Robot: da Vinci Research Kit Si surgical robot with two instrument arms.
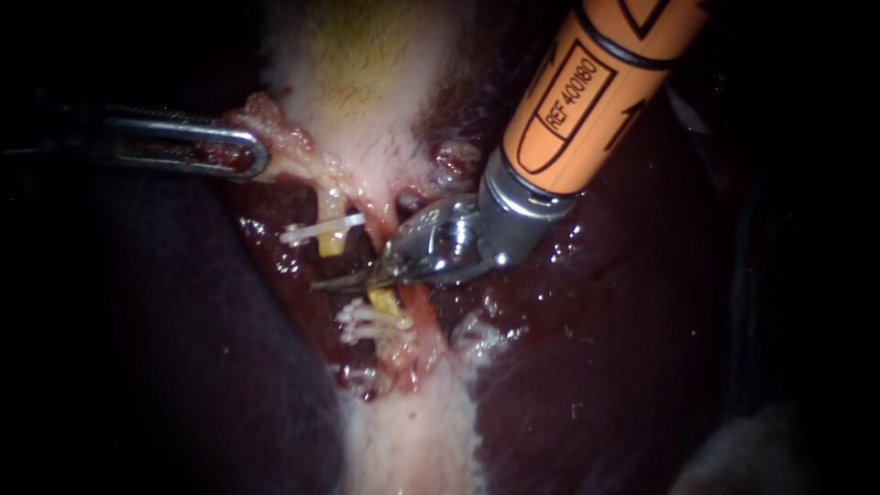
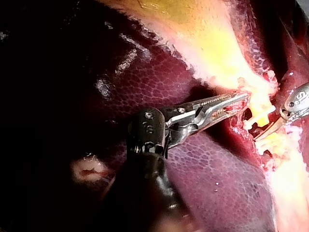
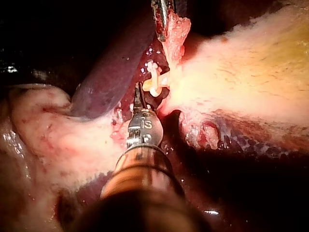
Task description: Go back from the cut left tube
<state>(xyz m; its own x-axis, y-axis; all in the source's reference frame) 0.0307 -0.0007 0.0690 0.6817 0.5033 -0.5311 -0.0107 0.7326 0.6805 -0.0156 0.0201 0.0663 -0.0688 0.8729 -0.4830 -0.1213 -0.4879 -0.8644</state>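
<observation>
1. The right instrument (image 3: 138, 96) lies over pale, pink-stained tissue (image 3: 43, 130), its pincer closed to one thin point.
2. Just ahead of that point sits a white clip (image 3: 155, 77), at the edge of the pale yellowish gallbladder (image 3: 251, 58).
3. Beyond the clip, the left instrument (image 3: 162, 19) holds a pink tissue flap (image 3: 176, 29).
4. Dark liver (image 3: 108, 72) lies beside the clip.

The left instrument (image 1: 246, 154) comes in from 9 o'clock and lies almost level, with its tip pointing to 3 o'clock. Its long jaws are closed on a piece of tissue (image 1: 275, 124). The right instrument (image 1: 344, 281) enters from 1 o'clock. Its orange shaft (image 1: 587, 92) slopes toward 7 o'clock, the silver wrist (image 1: 500, 220) bends, and the thin blades lie together, pointing nearly to 9 o'clock.
</observation>
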